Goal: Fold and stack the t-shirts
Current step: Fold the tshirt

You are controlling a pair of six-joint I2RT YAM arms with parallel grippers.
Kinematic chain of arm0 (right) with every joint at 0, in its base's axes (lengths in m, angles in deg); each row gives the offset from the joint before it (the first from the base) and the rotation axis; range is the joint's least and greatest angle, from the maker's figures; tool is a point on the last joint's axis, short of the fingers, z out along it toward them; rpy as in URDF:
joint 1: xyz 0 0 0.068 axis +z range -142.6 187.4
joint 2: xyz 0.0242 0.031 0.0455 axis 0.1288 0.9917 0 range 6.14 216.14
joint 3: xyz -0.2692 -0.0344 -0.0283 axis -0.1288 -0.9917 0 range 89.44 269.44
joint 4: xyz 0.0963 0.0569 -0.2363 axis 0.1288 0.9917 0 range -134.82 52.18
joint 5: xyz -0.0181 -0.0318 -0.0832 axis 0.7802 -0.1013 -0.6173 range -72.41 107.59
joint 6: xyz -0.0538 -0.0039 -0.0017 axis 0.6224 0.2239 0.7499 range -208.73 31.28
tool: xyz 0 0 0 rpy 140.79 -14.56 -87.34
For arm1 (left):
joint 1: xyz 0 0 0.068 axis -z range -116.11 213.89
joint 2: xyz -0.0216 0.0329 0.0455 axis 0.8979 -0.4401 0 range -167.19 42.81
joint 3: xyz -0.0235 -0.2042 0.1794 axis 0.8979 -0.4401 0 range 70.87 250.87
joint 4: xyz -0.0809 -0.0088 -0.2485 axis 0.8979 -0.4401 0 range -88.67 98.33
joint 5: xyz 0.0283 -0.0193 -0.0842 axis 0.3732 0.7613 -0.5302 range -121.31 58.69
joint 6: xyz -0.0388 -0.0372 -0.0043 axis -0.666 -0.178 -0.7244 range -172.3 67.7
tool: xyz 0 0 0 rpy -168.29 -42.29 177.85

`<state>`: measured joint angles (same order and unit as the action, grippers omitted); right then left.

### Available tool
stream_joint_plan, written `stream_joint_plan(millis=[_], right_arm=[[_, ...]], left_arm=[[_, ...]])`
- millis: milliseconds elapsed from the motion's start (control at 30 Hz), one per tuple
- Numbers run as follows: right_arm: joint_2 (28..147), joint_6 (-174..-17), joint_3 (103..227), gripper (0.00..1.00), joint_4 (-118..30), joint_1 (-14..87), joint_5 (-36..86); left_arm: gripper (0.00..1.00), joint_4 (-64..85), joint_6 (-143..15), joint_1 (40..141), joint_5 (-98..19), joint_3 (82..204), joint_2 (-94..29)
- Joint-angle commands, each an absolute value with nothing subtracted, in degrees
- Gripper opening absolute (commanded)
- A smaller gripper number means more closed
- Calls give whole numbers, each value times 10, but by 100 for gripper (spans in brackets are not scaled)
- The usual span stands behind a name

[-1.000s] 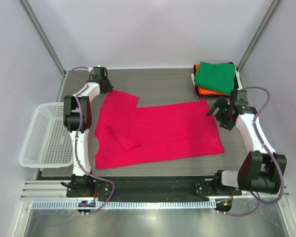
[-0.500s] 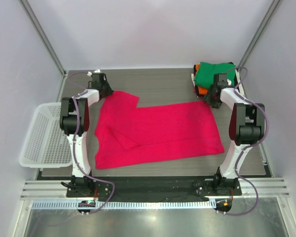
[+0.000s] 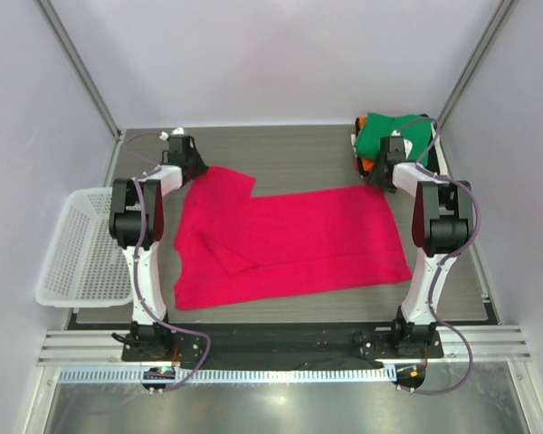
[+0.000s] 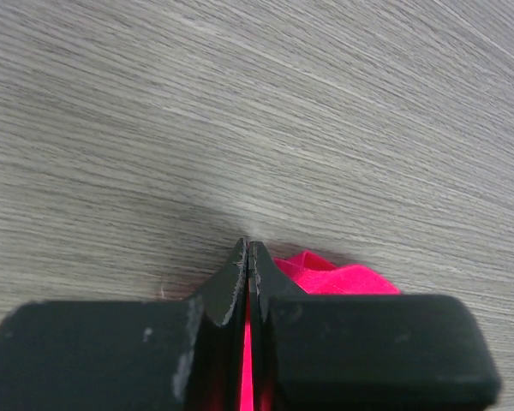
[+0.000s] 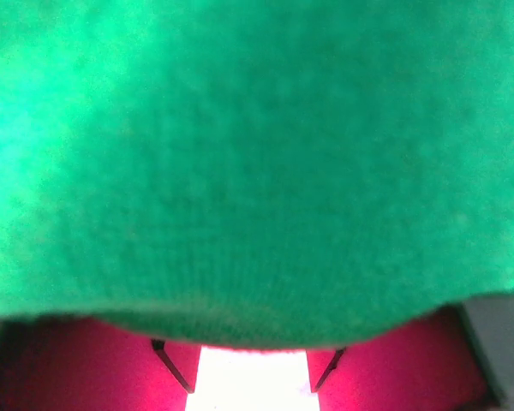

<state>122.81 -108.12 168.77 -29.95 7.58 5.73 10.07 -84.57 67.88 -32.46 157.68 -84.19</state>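
Note:
The pink-red t-shirt (image 3: 290, 240) lies spread flat on the table, with one sleeve folded in at the left. My left gripper (image 3: 192, 165) is at its far left corner. In the left wrist view the jaws (image 4: 248, 246) are shut, with pink cloth (image 4: 343, 278) pinched between them. My right gripper (image 3: 378, 174) is at the shirt's far right corner, right against the folded stack with the green t-shirt (image 3: 394, 136) on top. In the right wrist view the green cloth (image 5: 257, 163) fills the frame. The fingers (image 5: 248, 351) stand apart, with pink cloth (image 5: 60, 368) below.
A white mesh basket (image 3: 81, 249) hangs off the table's left edge. An orange shirt (image 3: 366, 165) shows under the green one in the far right corner stack. Frame posts rise at both far corners.
My right arm swung from the table's right side to the shirt's far right corner, beside the stack. My left gripper stayed at the far left corner. The shirt has not moved.

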Motion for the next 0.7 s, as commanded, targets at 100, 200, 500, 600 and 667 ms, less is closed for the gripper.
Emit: stream_joint_plan(millis=[100, 200, 500, 600, 667], right_arm=[[1249, -1060, 1707, 47, -346, 95, 42], [1242, -1059, 1693, 36, -350, 102, 44], [1191, -1070, 1642, 17, -354, 106, 37], [1164, -1073, 1644, 12, -342, 106, 35], [1151, -1075, 1649, 10, -327, 109, 34]], left_arm=[[0, 106, -835, 678, -325, 1566, -817], [0, 106, -835, 678, -326, 1566, -817], [0, 66, -829, 678, -336, 1602, -829], [0, 12, -844, 678, -325, 1616, -820], [0, 0, -848, 678, -323, 1613, -793]])
